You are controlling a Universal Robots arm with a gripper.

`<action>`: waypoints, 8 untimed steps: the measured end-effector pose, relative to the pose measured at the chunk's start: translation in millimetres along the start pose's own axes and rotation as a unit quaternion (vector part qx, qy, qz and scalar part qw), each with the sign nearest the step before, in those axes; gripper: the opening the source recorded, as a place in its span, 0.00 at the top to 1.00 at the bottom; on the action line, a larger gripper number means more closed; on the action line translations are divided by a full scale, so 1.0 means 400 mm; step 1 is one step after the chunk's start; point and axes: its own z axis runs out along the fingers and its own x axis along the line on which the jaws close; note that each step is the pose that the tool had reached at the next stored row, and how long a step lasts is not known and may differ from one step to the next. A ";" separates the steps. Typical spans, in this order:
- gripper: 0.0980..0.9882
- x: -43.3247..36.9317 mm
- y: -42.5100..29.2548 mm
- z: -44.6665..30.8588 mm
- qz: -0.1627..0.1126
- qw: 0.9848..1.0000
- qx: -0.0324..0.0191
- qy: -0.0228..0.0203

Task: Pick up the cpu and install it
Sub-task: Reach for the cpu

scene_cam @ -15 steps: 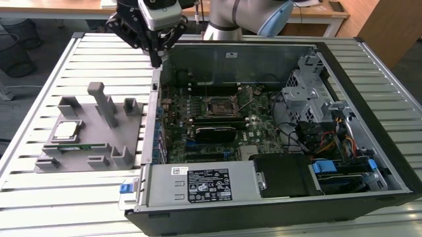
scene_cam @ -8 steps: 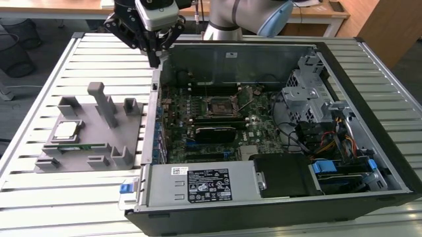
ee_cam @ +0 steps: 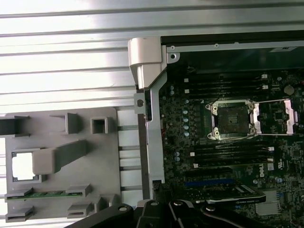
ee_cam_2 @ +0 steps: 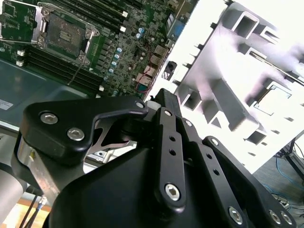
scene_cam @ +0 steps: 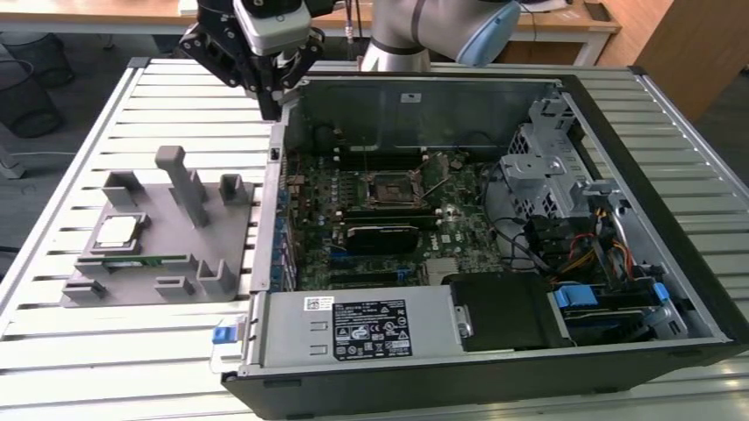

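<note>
Hovering above the computer case's (scene_cam: 468, 81) far corner, the gripper (scene_cam: 272, 107) has jaws together, empty. The cpu (scene_cam: 118, 231) sits in the grey fixture (scene_cam: 175, 274), roughly eight o'clock from it. Pickup looks unstarted; grasping needs the jaws parted.

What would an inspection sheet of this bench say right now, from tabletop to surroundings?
Surface: slatted metal table, carrying an open computer case and a grey fixture.
Job's things: cpu lies in a fixture pocket; motherboard socket is open and empty.
Clutter: green memory stick in the fixture, beside the cpu.
Grippers: hand hangs over the case's far corner on the exterior view's left, apart from the cpu.
Cables: coloured wire bundle inside the case, on the exterior view's right.
Surroundings: mesh bins on the floor; wooden desk behind.
</note>
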 end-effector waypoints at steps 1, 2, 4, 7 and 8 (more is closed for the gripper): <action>0.99 0.001 0.000 0.000 0.000 1.000 0.000 0.000; 0.99 0.003 0.000 0.000 0.000 1.000 0.000 0.000; 0.99 0.005 0.000 0.000 0.000 1.000 0.000 0.000; 0.99 0.010 -0.001 0.001 0.000 1.000 0.000 0.000; 0.99 0.011 -0.001 0.001 0.000 1.000 0.000 0.000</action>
